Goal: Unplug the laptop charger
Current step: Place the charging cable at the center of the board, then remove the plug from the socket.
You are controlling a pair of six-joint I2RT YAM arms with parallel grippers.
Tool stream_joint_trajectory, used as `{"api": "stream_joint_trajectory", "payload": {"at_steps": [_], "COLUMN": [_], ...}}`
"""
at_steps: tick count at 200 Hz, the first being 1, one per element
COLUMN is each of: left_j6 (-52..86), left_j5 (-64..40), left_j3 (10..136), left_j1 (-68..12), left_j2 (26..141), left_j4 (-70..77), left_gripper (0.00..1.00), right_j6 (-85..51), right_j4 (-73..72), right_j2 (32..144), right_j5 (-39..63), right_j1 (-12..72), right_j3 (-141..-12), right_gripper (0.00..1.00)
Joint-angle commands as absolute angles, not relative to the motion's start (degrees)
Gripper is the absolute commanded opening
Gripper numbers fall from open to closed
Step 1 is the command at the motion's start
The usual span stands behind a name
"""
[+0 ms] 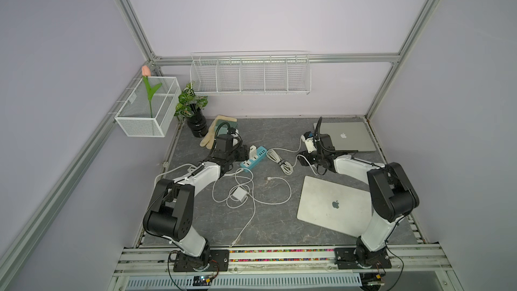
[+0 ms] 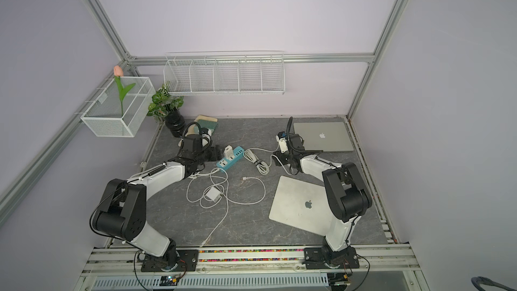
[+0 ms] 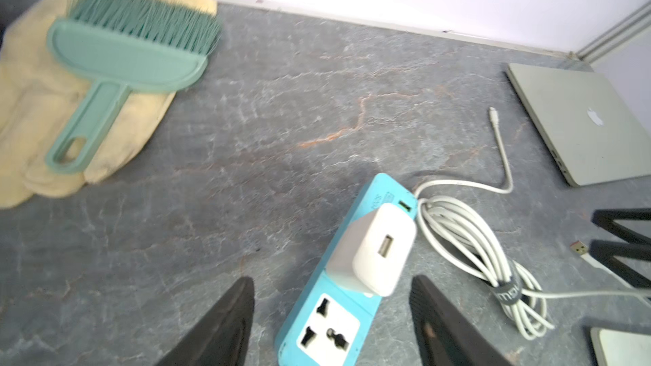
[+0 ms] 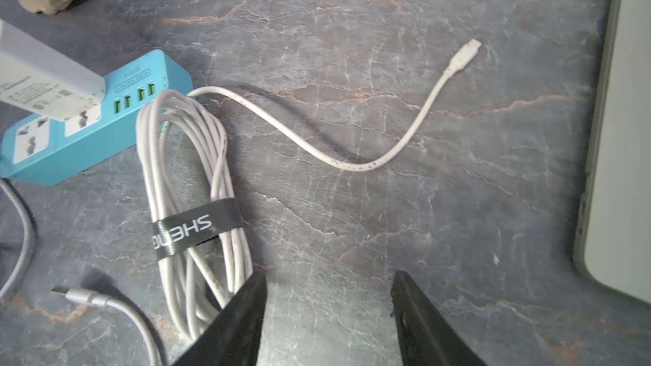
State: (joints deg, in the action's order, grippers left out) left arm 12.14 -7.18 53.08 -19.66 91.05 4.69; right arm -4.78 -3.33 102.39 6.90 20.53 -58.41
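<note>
A white adapter (image 3: 373, 251) sits plugged into the blue power strip (image 3: 317, 311), which lies left of centre on the table in both top views (image 1: 258, 157). My left gripper (image 3: 333, 281) is open, its black fingers on either side of the strip and touching nothing. A bundled white cable (image 4: 197, 177) lies beside the strip. Its connector end (image 4: 470, 47) rests loose on the table, apart from the far closed laptop (image 4: 620, 135). My right gripper (image 4: 329, 276) is open and empty over bare table next to the bundle. A white charger brick (image 1: 239, 194) with looped cables lies mid-table.
A second closed laptop (image 1: 333, 205) lies at the front right, under the right arm. A green brush (image 3: 130, 51) rests on a cream glove (image 1: 212, 135) at the back left, near a potted plant (image 1: 195, 124). A loose USB plug (image 4: 70, 293) lies near the bundle.
</note>
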Motion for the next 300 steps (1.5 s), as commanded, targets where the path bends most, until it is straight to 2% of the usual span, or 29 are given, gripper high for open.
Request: {"api": "stream_joint_trajectory", "payload": {"at_steps": [1, 13, 37, 70, 88, 106, 132, 184, 202, 245, 300], "left_j6": [8.35, 7.81, 6.16, 2.74, 2.06, 1.25, 0.29, -1.67, -3.08, -5.69, -3.41], "left_j5": [-8.68, -8.93, -7.97, -4.74, -4.87, -5.51, -6.47, -5.50, -5.17, -1.37, 6.65], "left_j3": [53.42, 55.37, 61.56, 67.02, 68.71, 70.74, 72.31, 73.28, 72.56, 73.44, 76.36], "left_j1": [-20.56, -20.95, -21.77, -23.71, -23.91, -23.89, -23.89, -23.91, -23.86, -23.86, -24.07], "left_j2": [91.48, 93.53, 98.67, 103.09, 105.12, 107.06, 108.67, 108.60, 107.33, 105.13, 102.54], "left_j4": [6.32, 4.93, -0.86, -5.39, -6.08, -7.87, -9.64, -12.74, -12.59, -14.64, -18.63], "left_gripper": [0.78, 0.80, 0.86, 0.87, 0.86, 0.81, 0.67, 0.33, 0.31, 0.19, 0.16], "right_j6": [-6.10, -6.93, -8.04, -8.85, -9.35, -10.29, -10.75, -14.18, -13.95, -13.84, -14.05], "right_j4": [-7.28, -6.84, -1.22, 10.53, 14.10, 15.56, 18.36, 13.54, 13.54, 12.29, 12.53], "right_j2": [101.71, 101.17, 100.49, 99.90, 98.12, 96.13, 95.80, 94.68, 94.16, 92.50, 91.71], "right_j5": [6.77, 4.80, 1.58, -10.90, -13.35, -9.49, -5.31, -2.17, -2.54, -3.12, -5.78], "right_j1": [19.49, 19.51, 19.38, 19.39, 19.37, 19.80, 23.14, 25.13, 25.14, 24.80, 24.29], "right_j3": [-57.35, -57.26, -60.57, -68.50, -71.54, -73.65, -77.13, -74.80, -74.79, -73.33, -72.24], "right_gripper": [0.66, 0.71, 0.75, 0.81, 0.82, 0.82, 0.82, 0.82, 0.82, 0.82, 0.82]}}
